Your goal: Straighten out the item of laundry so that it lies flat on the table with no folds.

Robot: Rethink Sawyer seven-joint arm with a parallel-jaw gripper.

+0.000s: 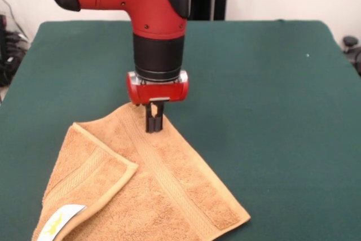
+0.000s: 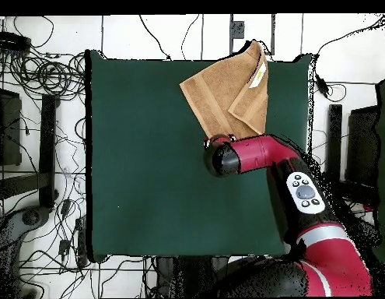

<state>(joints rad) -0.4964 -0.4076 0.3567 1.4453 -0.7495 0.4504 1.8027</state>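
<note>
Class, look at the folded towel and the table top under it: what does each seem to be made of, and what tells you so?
Towel: looks like terry cloth, orange-tan, going by its nubby looped pile and flatter woven band.
Table top: apparently a dark green felt-like cloth, matte and without shine or visible weave.

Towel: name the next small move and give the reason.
Probably lift the gripper and shift it to the folded-over flap. The towel has one side doubled over itself, its label facing up on that flap, while the closed fingers press near the opposite corner, away from the fold, on the table.
</note>
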